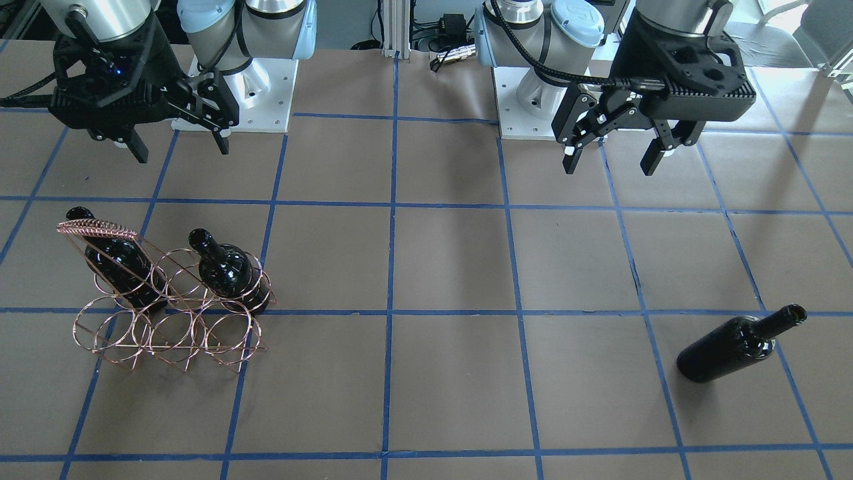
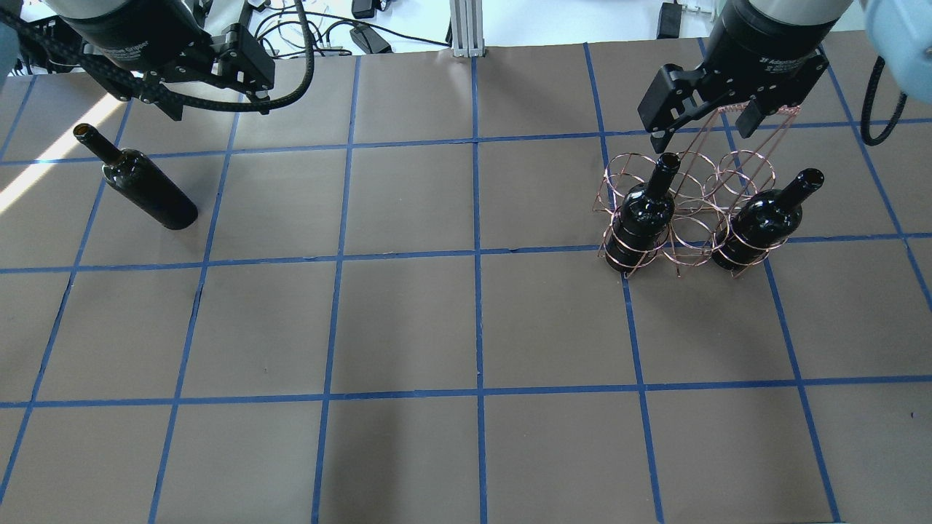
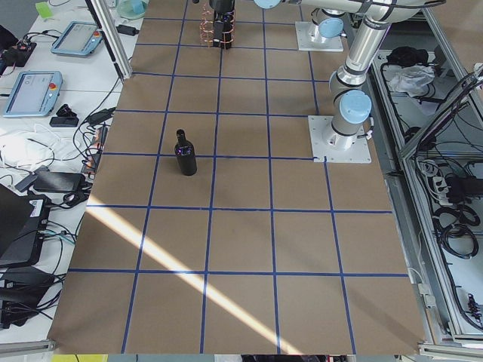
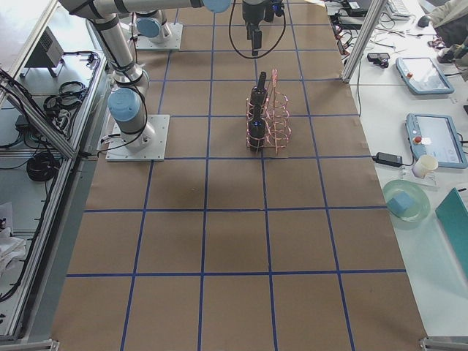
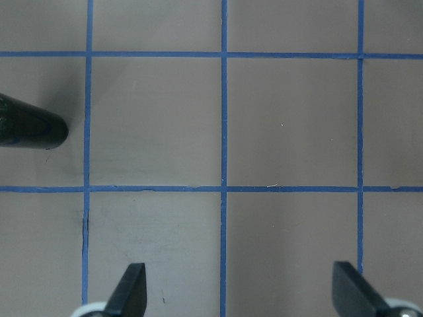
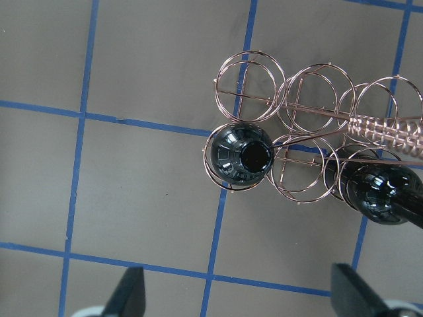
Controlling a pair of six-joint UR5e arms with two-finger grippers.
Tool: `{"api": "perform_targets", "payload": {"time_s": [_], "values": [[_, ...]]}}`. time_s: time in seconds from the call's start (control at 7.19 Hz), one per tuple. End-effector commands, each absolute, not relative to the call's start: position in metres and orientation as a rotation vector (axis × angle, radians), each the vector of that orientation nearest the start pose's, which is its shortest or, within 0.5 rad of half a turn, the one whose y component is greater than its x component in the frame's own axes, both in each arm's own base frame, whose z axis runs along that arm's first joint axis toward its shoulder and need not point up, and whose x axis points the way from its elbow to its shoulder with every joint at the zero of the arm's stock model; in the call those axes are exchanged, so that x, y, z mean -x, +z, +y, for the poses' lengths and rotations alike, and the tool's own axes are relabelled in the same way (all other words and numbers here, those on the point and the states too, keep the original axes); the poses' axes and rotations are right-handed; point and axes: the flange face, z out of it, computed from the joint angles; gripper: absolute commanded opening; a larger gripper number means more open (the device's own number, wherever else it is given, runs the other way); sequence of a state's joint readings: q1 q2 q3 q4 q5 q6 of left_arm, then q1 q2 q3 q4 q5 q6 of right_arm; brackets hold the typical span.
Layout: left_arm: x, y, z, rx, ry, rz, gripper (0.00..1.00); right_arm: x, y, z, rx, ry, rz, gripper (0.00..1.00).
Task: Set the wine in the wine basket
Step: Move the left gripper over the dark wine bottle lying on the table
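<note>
One wine bottle [image 1: 733, 343] stands upright on the table, also seen in the overhead view as the dark bottle [image 2: 142, 189]; its base [image 5: 30, 125] shows at the left wrist view's edge. My left gripper [image 1: 613, 150] hangs open above the table, short of that bottle, its fingertips [image 5: 132, 287] wide apart. The copper wine basket [image 1: 100, 231] stands upright with two bottles in it, one [image 2: 644, 215] beside the other [image 2: 764, 218], a bare ring between them. My right gripper [image 2: 706, 124] hovers open over the basket [image 6: 390, 125], holding nothing.
The table is covered in brown paper with a blue tape grid. The two arm bases [image 1: 233, 93] [image 1: 533, 100] are bolted along the robot's edge. A desk with tablets [image 3: 34, 90] and cables runs along the table's side opposite the arm bases.
</note>
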State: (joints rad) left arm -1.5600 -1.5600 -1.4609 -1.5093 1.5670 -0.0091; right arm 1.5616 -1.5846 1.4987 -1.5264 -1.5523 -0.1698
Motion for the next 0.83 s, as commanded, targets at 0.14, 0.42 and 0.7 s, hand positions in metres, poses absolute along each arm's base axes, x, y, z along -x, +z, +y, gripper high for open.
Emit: {"api": "perform_targets", "payload": {"time_s": [0.14,0.42,0.7], "values": [[0.1270,0.5575,-0.4995,0.034,-0.296,3.126,1.00,-0.1297,0.5271,-0.4888,0.250,-0.069,3.118,1.00],[0.1263,0.5583,-0.4991,0.036,-0.298,3.125,1.00,-0.1297,0.5271,-0.4888,0.250,-0.069,3.118,1.00],[0.1252,0.5590,-0.4989,0.040,-0.301,3.129,1.00,-0.1297,0.5263,-0.4893,0.250,-0.067,3.118,1.00]]}}
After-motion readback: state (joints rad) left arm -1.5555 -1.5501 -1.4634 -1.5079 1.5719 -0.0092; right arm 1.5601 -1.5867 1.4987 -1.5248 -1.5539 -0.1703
